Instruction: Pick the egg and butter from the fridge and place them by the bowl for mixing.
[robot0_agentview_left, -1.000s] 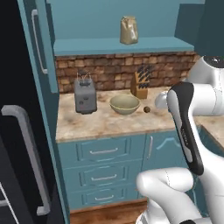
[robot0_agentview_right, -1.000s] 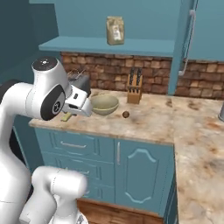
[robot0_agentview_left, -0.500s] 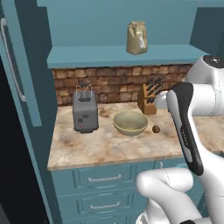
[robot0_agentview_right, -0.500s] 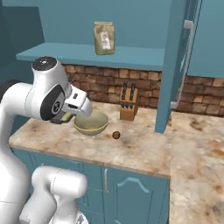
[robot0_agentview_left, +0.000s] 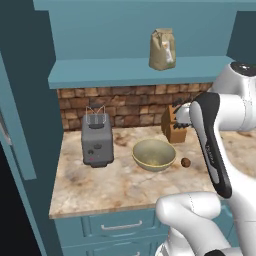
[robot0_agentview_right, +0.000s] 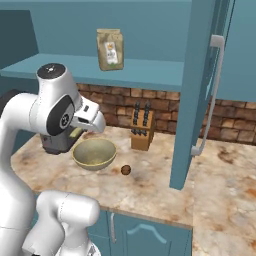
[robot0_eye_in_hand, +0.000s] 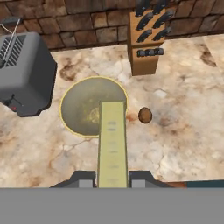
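- Left base view: the bowl (robot0_agentview_left: 154, 154) is seen on the marble counter (robot0_agentview_left: 115, 185), with the egg (robot0_agentview_left: 185, 162) parked just to its right and the toaster (robot0_agentview_left: 97, 139) off to its left.
- Right base view: the egg (robot0_agentview_right: 126, 170) is spotted beside the bowl (robot0_agentview_right: 94, 153), in front of the knife block (robot0_agentview_right: 141, 129).
- Hand view: the butter (robot0_eye_in_hand: 112, 141) is pinched between the gripper (robot0_eye_in_hand: 112, 177) fingers, held above the bowl's (robot0_eye_in_hand: 78, 105) rim, egg (robot0_eye_in_hand: 145, 115) close by.

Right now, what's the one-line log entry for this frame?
end effector: shut on butter | egg: on counter beside bowl | phase: carrying butter over counter
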